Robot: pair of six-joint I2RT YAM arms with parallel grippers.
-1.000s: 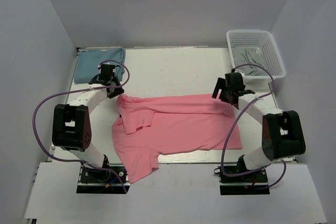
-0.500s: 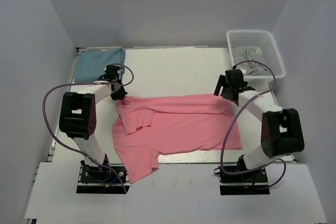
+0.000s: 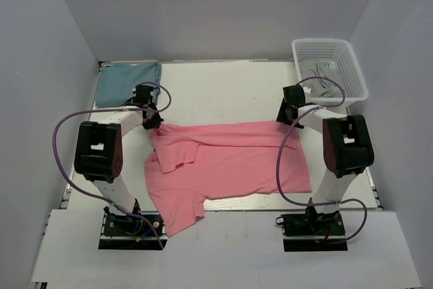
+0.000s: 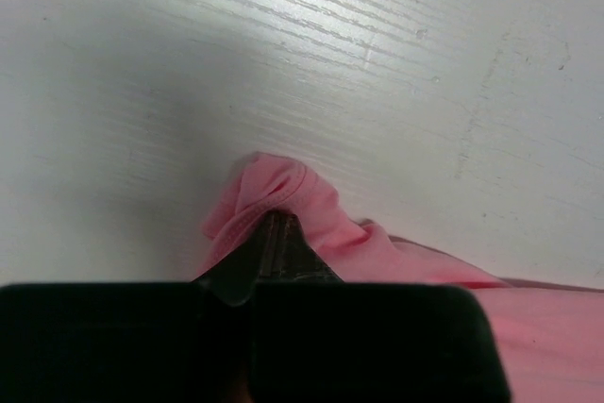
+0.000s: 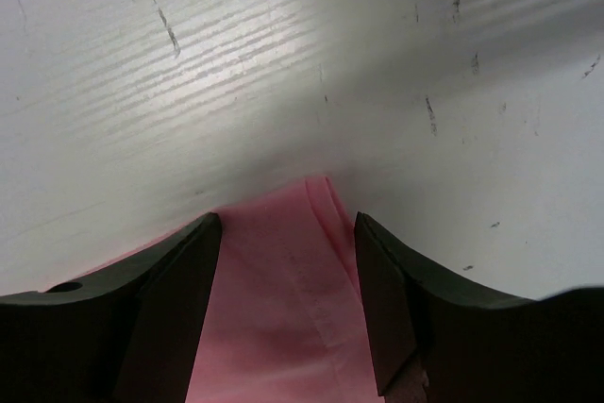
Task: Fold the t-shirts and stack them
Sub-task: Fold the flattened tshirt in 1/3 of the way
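The left wrist and top external views show left gripper point(image 4: 274, 235) pinching pink t-shirt point(image 4: 316, 207).

No legible text (in any view)

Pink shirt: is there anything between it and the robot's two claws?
Nothing visible. The left gripper is shut on the pink shirt at its far-left corner. The right gripper stands open astride the far-right corner, with only bare table beyond it.
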